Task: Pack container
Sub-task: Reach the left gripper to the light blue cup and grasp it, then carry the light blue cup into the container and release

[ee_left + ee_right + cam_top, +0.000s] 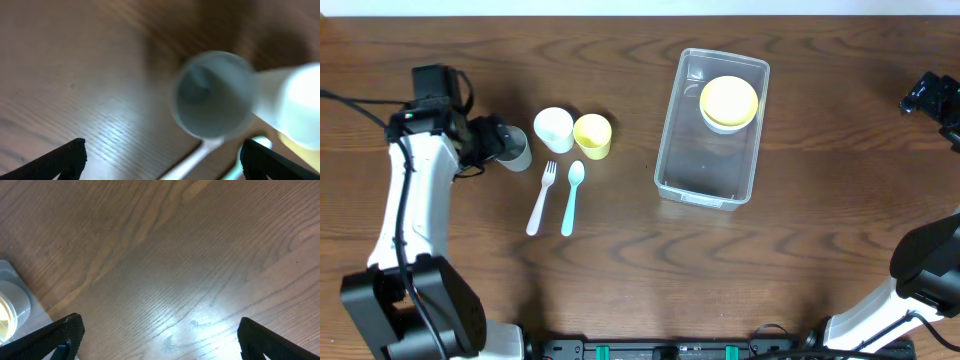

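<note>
Container (705,160) with two stacked bowls (728,100)

The left end effector (508,148) sits well left of the container (705,165), fingers spread apart; the right end effector (928,95) lies well right of it, fingers also spread.

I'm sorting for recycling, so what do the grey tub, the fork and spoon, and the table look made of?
The container looks like grey glossy plastic: no wood grain shows through it. The fork and spoon look like matte plastic, evenly white and teal. The table shows dark grain with sheen: wood or wood-look laminate, can't tell.
</note>
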You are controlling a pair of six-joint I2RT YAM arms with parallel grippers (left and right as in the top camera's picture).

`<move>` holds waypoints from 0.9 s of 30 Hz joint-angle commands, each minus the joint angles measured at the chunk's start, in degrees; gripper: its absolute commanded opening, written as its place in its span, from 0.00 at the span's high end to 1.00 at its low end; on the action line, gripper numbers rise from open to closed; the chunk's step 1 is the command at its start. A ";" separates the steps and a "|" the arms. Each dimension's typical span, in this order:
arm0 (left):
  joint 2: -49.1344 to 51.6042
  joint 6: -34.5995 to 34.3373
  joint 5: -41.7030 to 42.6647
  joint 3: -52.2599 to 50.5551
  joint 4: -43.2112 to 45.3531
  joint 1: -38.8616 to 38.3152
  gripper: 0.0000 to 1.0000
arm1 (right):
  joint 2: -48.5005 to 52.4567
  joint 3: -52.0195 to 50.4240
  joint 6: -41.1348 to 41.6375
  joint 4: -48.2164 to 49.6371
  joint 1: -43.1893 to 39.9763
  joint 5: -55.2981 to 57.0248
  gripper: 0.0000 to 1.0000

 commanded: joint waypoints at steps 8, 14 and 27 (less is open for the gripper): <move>10.38 2.08 1.62 1.01 3.91 0.72 0.22 | 0.26 -0.09 0.52 0.00 -0.11 0.04 0.01; 12.15 2.12 1.60 1.01 5.20 0.76 0.94 | 0.26 -0.09 0.52 0.00 -0.11 0.04 0.01; -4.94 12.61 10.58 19.63 -10.49 -3.63 0.94 | 0.26 -0.09 0.52 0.00 -0.11 0.04 0.01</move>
